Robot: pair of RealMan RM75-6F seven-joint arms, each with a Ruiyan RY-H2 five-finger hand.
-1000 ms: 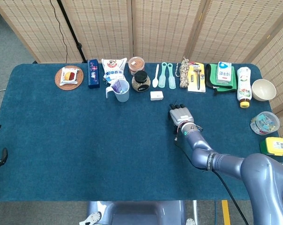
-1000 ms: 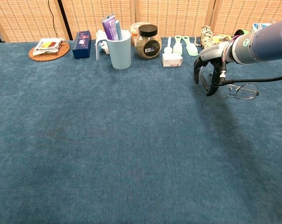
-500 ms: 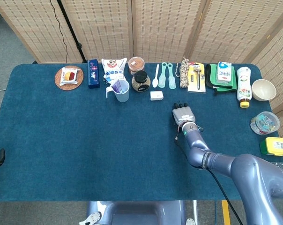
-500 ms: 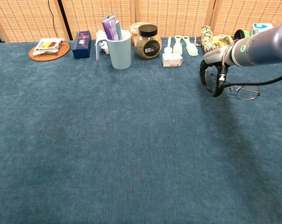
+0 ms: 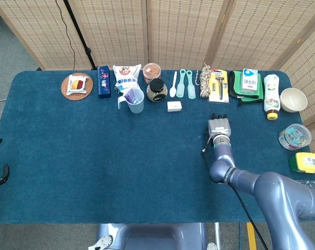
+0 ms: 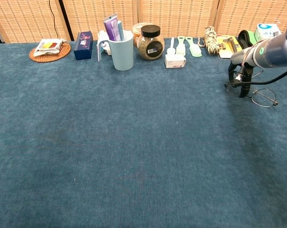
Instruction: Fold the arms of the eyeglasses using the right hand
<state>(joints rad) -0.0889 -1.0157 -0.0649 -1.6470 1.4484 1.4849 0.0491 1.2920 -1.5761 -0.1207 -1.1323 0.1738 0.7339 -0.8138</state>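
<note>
The thin wire-rimmed eyeglasses point(image 6: 263, 98) lie on the blue tablecloth at the right of the chest view, lenses toward me. My right hand point(image 6: 243, 72) comes down on their left end, its dark fingers curled around the frame by the hinge. In the head view the right hand point(image 5: 219, 127) covers most of the eyeglasses point(image 5: 204, 151); only a thin dark piece shows beside the wrist. Two dark fingertips of my left hand point(image 5: 0, 176) peek in at the far left edge; how it is held is unclear.
A row of items lines the back edge: a woven coaster point(image 5: 76, 86), a blue box point(image 5: 104, 81), a light-blue cup point(image 5: 135, 100), a jar point(image 5: 157, 90), a small white box point(image 5: 174, 106), spoons point(image 5: 186, 83), a rope coil point(image 5: 205, 80), a bottle point(image 5: 271, 96), a bowl point(image 5: 293, 99).
My right hand has moved to the right across the cloth, and the eyeglasses have slid and turned along with it. The left hand has barely shifted.
</note>
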